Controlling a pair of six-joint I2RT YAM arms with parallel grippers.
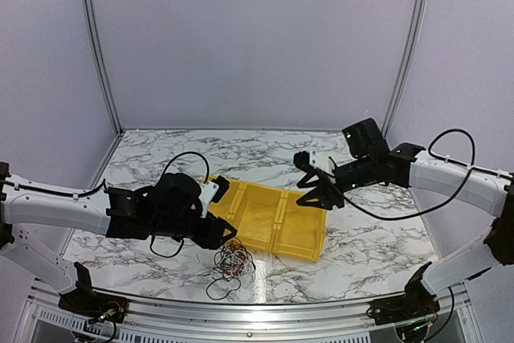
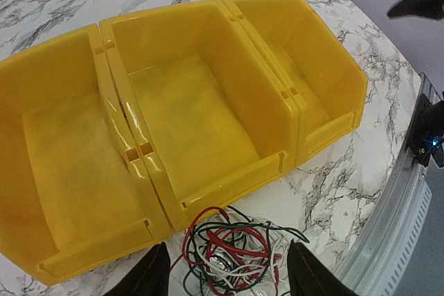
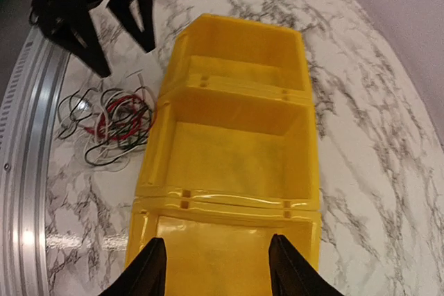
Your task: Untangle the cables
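If closed straight down on the whole knot, likely to lift the cables point(image 2: 232, 251) as one clump, tightening loops or snagging strands on a fingertip. Spread wide and holding nothing at the left gripper point(image 2: 230, 275), above the tangle just beside the yellow bin point(image 2: 326, 67). Farther off, likewise open and empty at the right gripper point(image 3: 216, 268), above the bin. No readable writing or labels anywhere.

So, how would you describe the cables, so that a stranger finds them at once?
Look at the marble table and find the yellow bin with three compartments. On the marble beside its near left corner lie the cables. They are a small tangle of thin red, black and white loops, the only soft, loose thing beside the rigid bin.
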